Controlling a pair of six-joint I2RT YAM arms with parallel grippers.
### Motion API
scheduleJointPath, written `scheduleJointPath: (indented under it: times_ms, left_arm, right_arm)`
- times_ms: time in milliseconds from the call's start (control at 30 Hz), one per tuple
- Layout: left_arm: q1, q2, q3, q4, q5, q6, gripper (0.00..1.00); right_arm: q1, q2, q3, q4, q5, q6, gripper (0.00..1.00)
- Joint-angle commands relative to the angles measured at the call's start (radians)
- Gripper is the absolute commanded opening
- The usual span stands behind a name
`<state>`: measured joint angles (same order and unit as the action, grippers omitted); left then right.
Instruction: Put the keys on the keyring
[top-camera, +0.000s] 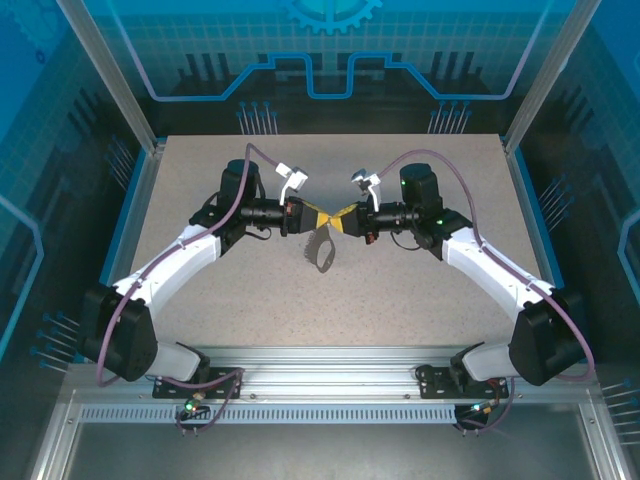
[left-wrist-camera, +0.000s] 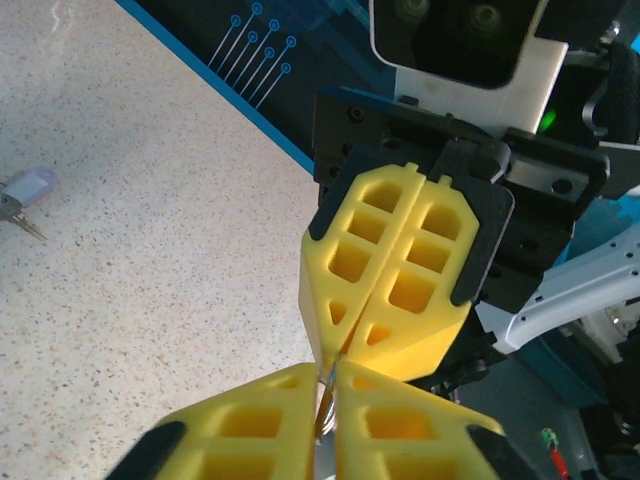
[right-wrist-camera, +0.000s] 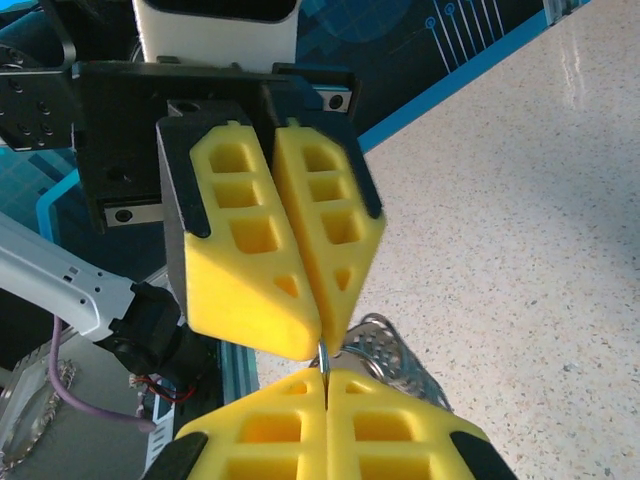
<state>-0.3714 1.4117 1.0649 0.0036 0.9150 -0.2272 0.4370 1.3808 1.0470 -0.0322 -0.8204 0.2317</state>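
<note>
Jaws of left gripper (left-wrist-camera: 325, 420) and right gripper (right-wrist-camera: 325, 420) are clenching the keyring (top-camera: 320, 252) tip to tip, apparently handing it over from right to left, while the key (left-wrist-camera: 28, 190) is lying apart.

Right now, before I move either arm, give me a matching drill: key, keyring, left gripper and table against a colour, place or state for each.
1 key
2 keyring
3 left gripper
4 table

A pale, speckled
B shut, meeting the right gripper tip to tip
C dark grey, by the meeting fingertips
D lilac head, lying flat, apart from both grippers

Pairs: 1-D, 2-C, 3-B, 4-A
</note>
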Motion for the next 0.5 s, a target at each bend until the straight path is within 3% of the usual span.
scheduleJointPath:
  times_ms: [0,67,133,233,300,333,467]
  left_arm:
    - [-0.015,0.013,0.032,-0.004,0.038,0.014,0.07]
    - [-0.020,0.018,0.033,0.002,0.040,0.012,0.00]
    - [-0.025,0.019,0.032,0.008,0.038,0.011,0.00]
    - [-0.027,0.011,0.026,0.022,0.023,0.006,0.00]
    - [-0.027,0.002,0.020,0.034,0.013,0.007,0.00]
    - [-0.027,-0.004,0.017,0.042,0.009,0.007,0.00]
    - [-0.027,-0.019,0.012,0.068,0.004,0.011,0.00]
  right_arm:
    - [-0.009,0.013,0.025,0.035,-0.017,0.010,0.00]
    - [-0.009,0.019,0.027,0.049,-0.015,0.023,0.00]
    - [-0.011,0.022,0.032,0.055,-0.008,0.036,0.00]
    - [-0.037,0.007,0.021,0.073,0.011,0.073,0.30]
    - [-0.070,-0.027,-0.013,0.116,0.029,0.118,0.43]
    - [-0.089,-0.048,-0.037,0.144,0.038,0.145,0.47]
    - [-0.144,-0.110,-0.121,0.233,0.064,0.232,0.48]
